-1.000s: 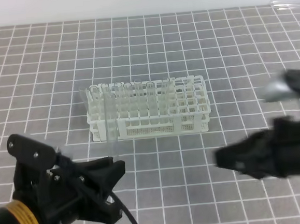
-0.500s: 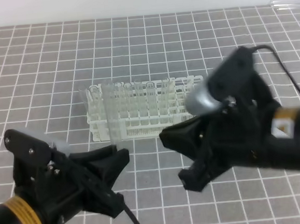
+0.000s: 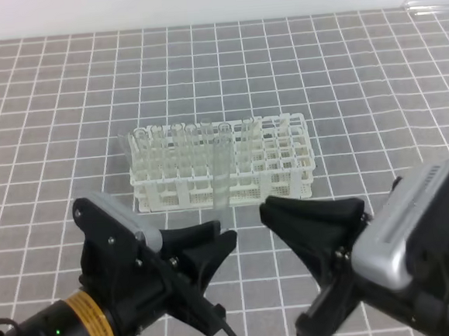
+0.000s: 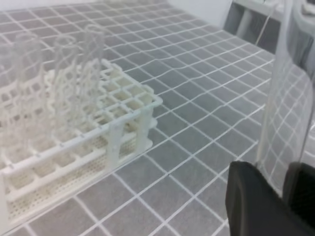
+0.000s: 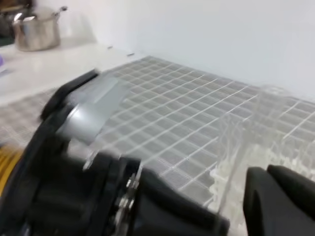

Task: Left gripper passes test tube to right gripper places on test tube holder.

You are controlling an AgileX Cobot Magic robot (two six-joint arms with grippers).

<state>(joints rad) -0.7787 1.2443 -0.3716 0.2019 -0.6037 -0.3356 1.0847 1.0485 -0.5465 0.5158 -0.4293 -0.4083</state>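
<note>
At 7 o'clock in the high view, the left gripper (image 3: 215, 243) was seen clamped on the lower end of the test tube (image 3: 221, 168), which was held upright just in front of the test tube holder (image 3: 223, 166). The grip itself was shown also by the left wrist view, where the clear glass tube (image 4: 285, 93) rose from between two black jaws closed on it. At 5 o'clock the right gripper (image 3: 309, 208) was pointed toward the tube, a little apart from it; whether its jaws were together or apart could not be told from any view. In the right wrist view the picture was blurred, with two black fingers (image 5: 280, 196) shown. The holder (image 4: 74, 142), white plastic with square holes and mesh sides, was seen at 12 o'clock, several glass tubes standing in it, on a grey tiled mat (image 3: 358, 87).
</note>
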